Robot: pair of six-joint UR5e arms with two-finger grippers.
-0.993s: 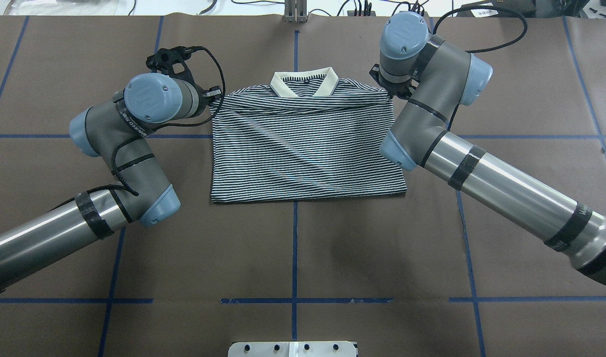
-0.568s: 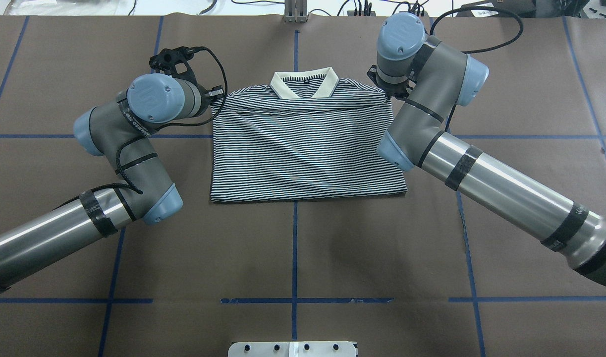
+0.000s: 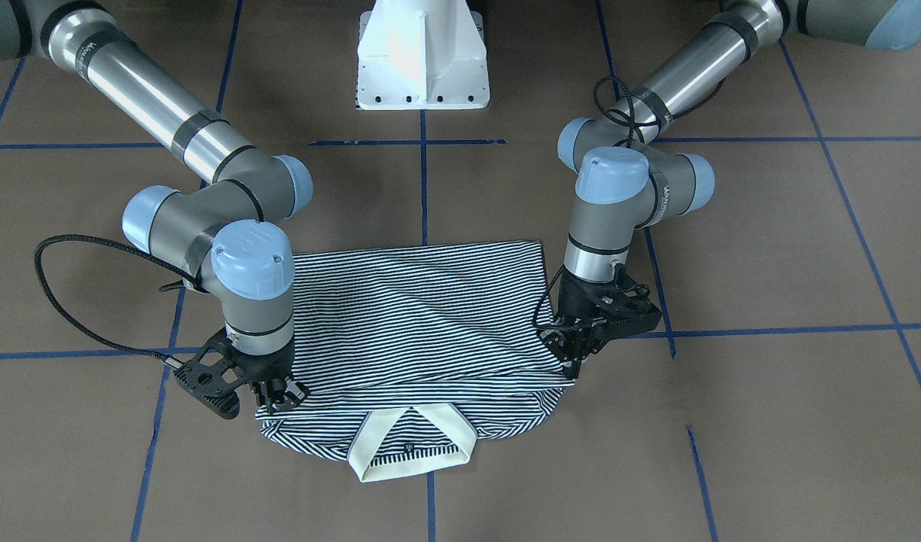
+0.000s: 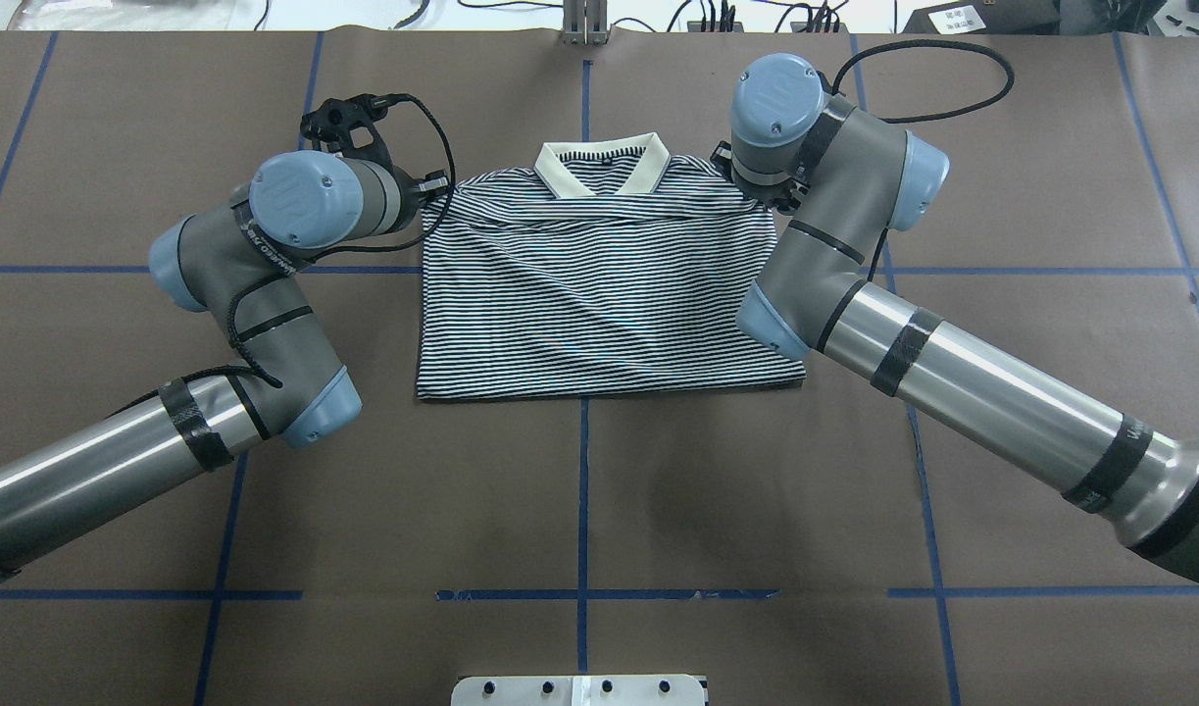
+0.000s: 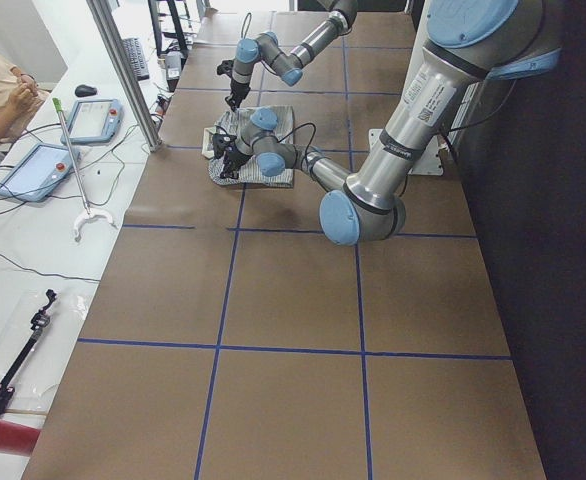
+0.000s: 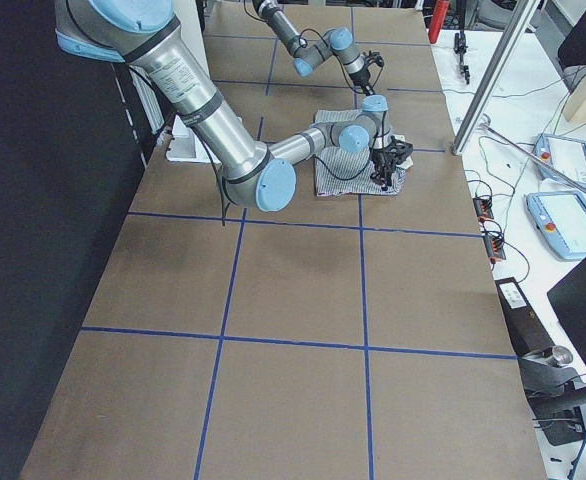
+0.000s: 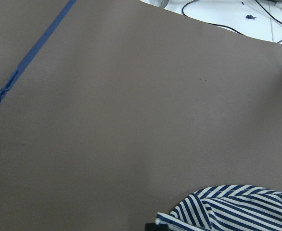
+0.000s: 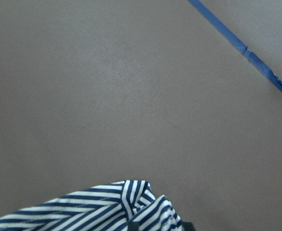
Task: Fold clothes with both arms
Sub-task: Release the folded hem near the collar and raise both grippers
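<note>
Beside shirt [image 4: 599, 294], left arm's [image 4: 266, 328] illegible lettering [image 4: 266, 250]

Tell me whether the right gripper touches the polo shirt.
Touching. The right wrist view shows the polo shirt bunched up at the right gripper.

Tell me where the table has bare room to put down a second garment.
Free: the table strip between the polo shirt hem and the white pedestal base. Crowded: beside the collar, where left gripper and right gripper meet the shirt's corners.
</note>
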